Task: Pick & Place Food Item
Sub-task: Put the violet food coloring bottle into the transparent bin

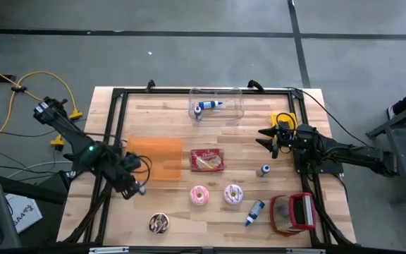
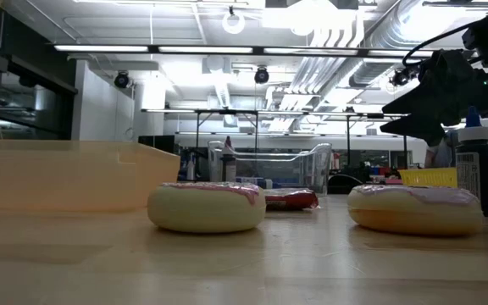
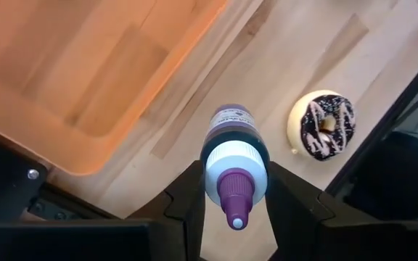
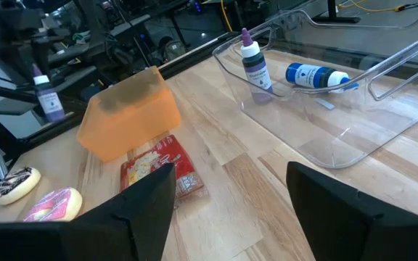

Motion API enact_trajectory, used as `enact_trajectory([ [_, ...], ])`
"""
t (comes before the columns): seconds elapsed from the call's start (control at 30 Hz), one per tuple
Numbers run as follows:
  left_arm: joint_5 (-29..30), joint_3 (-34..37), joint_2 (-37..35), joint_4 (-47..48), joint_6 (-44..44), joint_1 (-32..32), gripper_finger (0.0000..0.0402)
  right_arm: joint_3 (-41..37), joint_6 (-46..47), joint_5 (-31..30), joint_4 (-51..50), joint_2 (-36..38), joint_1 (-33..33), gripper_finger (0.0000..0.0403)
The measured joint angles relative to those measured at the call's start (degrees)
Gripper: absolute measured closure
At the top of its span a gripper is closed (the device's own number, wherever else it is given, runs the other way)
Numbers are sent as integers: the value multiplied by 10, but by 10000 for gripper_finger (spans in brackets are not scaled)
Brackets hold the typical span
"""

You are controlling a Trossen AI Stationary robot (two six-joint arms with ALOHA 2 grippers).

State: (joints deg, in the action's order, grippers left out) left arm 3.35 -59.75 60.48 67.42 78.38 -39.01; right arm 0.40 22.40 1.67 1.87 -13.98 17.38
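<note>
Purple-capped and white-collared, a small bottle [image 3: 232, 156] sits clamped in your left pincer [image 3: 232, 190], the two dark fingers pressing its sides just below the collar. Its long axis runs straight out along the fingers, the nozzle toward the wrist camera and the base toward the desk [image 3: 296, 65]. The wrist view shows bottle and pincer raised above bare wood, between the orange tray [image 3: 85, 65] on one side and the chocolate donut [image 3: 324, 125] on the other.

The high view places that left pincer [image 1: 134, 185] near the left front of the desk, just beside the tray's [image 1: 154, 159] front corner and behind the chocolate donut [image 1: 159, 224]. Of the two arms, yours on the left is plainly the nearer to both.

Two pink donuts [image 1: 199, 195] lie farther right, near the red snack packet [image 1: 207, 161].

The right pincer [image 1: 272, 143] hangs wide and empty over the right side of the desk, well apart from the tray, facing the clear bin [image 4: 332, 94] that already holds two bottles.

Judgement: the bottle is no food item; the nearest food lies just in front of the left pincer.
</note>
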Motion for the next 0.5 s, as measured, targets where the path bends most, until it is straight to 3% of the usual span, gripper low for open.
enact_trajectory([
  [0.23, -40, 0, -3, -10, -63, 64, 289, 0, 0, 0, 0, 0, 0, 152],
  [0.5, -108, -11, 15, -24, -199, 200, 289, 0, 0, 0, 0, 0, 0, 152],
])
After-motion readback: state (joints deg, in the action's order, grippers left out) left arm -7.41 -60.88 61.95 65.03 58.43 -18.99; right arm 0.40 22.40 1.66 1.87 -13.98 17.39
